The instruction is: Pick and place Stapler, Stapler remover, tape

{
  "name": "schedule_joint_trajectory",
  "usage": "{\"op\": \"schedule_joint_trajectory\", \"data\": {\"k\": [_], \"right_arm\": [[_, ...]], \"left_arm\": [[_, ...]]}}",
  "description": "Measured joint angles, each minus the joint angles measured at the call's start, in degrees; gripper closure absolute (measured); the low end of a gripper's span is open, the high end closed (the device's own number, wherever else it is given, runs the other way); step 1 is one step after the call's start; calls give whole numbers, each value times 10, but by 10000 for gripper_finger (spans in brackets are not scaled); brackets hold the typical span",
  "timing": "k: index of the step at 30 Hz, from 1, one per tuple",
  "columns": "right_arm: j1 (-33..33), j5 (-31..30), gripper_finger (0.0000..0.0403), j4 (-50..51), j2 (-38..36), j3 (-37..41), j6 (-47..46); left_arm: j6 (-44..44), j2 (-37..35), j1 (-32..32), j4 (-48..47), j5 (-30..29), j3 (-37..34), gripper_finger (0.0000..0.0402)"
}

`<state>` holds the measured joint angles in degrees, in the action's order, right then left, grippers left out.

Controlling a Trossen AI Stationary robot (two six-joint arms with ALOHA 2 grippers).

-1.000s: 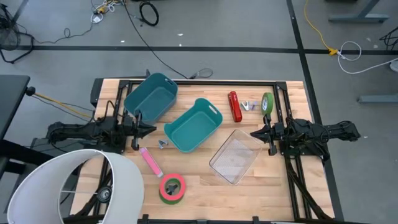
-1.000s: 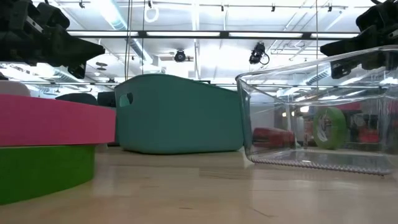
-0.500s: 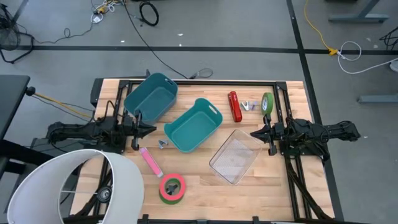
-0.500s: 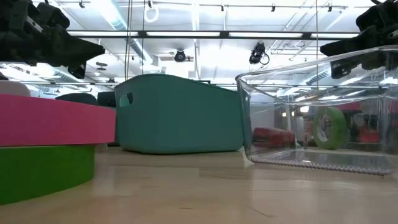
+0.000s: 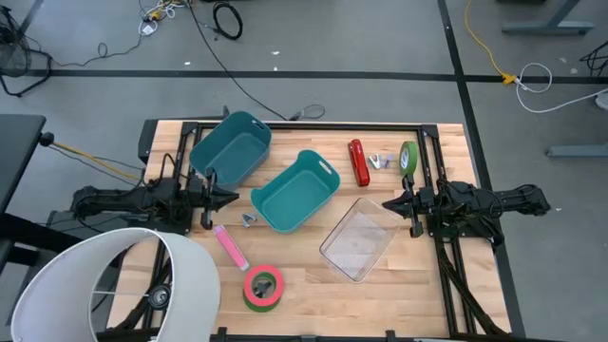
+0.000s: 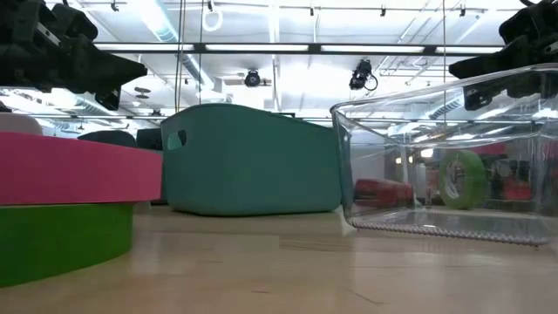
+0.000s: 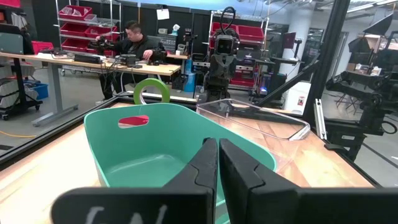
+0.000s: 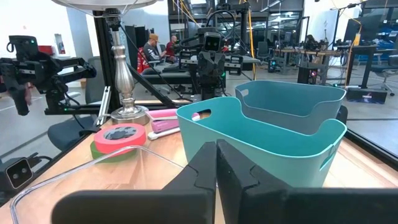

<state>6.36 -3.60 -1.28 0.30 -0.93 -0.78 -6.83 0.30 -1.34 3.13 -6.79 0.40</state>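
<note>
A red stapler (image 5: pixel 358 162), a small silver stapler remover (image 5: pixel 382 161) and a green tape roll (image 5: pixel 408 159), standing on its edge, are at the far right of the table. A pink stapler (image 5: pixel 230 246), a second small remover (image 5: pixel 249 219) and a red tape roll lying flat on a green one (image 5: pixel 263 288) are at the near middle. My left gripper (image 5: pixel 233 197) is shut and hovers level at the table's left side. My right gripper (image 5: pixel 385 203) is shut and hovers level at the right side. Neither touches anything.
Two teal bins (image 5: pixel 231 147) (image 5: pixel 295 190) and a clear bin (image 5: pixel 359 237) stand in the table's middle. A lamp with a white shade (image 5: pixel 104 285) covers the near left corner. People sit at desks (image 7: pixel 134 40) in the room beyond.
</note>
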Motion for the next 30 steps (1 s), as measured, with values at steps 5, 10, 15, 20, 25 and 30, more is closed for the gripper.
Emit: {"op": "schedule_joint_trajectory", "data": {"k": [5, 10, 15, 20, 25, 30], "right_arm": [[0, 0, 388, 0, 0, 0, 0], [0, 0, 388, 0, 0, 0, 1], [0, 0, 388, 0, 0, 0, 2], [0, 0, 388, 0, 0, 0, 1], [0, 0, 388, 0, 0, 0, 1], [0, 0, 388, 0, 0, 0, 0]], "left_arm": [[0, 0, 0, 0, 0, 0, 383], [29, 0, 0, 0, -26, 0, 383], [30, 0, 0, 1, -50, 0, 383], [-2, 0, 0, 16, -51, 0, 383], [-30, 0, 0, 99, -52, 0, 383], [-15, 1, 0, 152, -52, 7, 383]]}}
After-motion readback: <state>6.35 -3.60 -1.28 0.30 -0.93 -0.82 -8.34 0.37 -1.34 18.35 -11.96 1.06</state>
